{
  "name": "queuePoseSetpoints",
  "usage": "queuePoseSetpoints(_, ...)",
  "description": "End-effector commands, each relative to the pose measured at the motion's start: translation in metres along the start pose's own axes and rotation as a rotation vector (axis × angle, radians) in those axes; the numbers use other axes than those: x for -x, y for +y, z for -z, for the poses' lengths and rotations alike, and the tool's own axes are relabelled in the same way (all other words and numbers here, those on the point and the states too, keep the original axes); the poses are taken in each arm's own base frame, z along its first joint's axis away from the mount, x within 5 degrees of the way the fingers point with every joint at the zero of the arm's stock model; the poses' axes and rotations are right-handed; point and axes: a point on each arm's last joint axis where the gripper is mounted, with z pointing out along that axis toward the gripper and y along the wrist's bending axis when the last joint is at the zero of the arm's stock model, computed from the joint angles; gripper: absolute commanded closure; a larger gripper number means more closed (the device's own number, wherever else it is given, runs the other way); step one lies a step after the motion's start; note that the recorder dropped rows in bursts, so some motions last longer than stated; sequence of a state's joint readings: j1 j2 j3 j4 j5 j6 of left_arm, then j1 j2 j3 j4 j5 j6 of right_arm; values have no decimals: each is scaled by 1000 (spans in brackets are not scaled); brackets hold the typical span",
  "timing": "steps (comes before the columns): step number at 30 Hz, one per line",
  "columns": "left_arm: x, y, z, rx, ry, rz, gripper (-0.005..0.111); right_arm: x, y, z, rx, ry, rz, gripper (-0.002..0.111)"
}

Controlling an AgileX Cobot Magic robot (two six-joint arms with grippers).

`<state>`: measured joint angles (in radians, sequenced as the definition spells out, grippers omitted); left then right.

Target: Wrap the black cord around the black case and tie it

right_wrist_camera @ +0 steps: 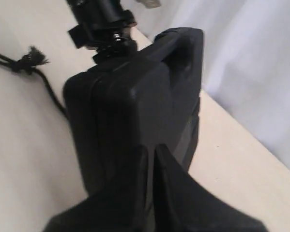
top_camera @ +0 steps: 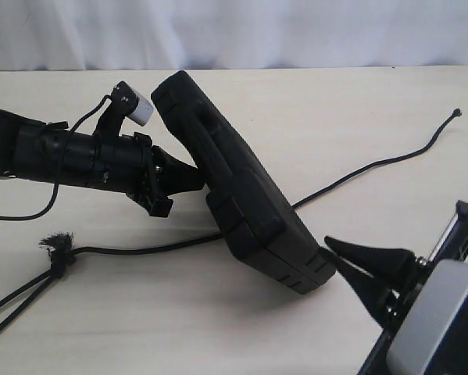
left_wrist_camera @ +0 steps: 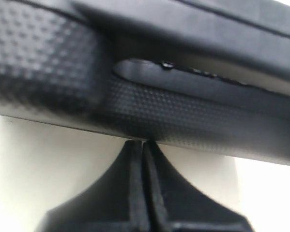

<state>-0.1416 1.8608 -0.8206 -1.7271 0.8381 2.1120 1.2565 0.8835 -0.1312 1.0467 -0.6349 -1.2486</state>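
Observation:
The black case [top_camera: 241,187] stands on its long edge across the middle of the table, leaning, its handle slot [top_camera: 206,125] toward the back. My left gripper [top_camera: 201,178] is shut, its closed tips pressed against the case's side [left_wrist_camera: 183,111]; the tips [left_wrist_camera: 142,143] hold nothing. My right gripper [top_camera: 329,244] is also shut, its tips [right_wrist_camera: 152,147] clear of the case's near end [right_wrist_camera: 135,106]. The black cord [top_camera: 140,248] runs from its tufted knot [top_camera: 58,244] under the case and on to the far right [top_camera: 374,166].
Two cord strands [top_camera: 15,301] trail from the knot off the table's lower left. A thin robot cable [top_camera: 23,215] loops by the left arm. The cord's far tip [top_camera: 455,112] lies at the right. White curtain [top_camera: 296,31] backs the table.

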Motion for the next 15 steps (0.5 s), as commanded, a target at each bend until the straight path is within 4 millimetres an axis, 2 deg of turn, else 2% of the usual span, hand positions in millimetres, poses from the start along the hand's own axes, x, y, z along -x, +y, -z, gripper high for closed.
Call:
queuePoseSetpoints(1,5,-2,-1,-13,-26,-26,107,-8,11,-1,25,83,-49,104)
queuePoseSetpoints(4,5,-2,-1,-13,-26,-26,107,-17,14,-3,13,179,-100,102)
queuePoseSetpoints(6,5,-2,-1,-13,-26,-26,107,-18,15,-5,18,185,-79,94)
queuePoseSetpoints(7,5,-2,-1,-13,-26,-26,107,-18,16,-6,23,183,-62,88)
queuePoseSetpoints(8,5,-2,-1,-13,-26,-26,107,-18,18,-7,30,182,-37,73)
queuePoseSetpoints(13,5,-2,-1,-13,-26,-26,107,-15,21,-12,33,147,1,22)
queuePoseSetpoints(15,5,-2,-1,-13,-26,-26,107,-15,19,-14,-8,135,-43,17)
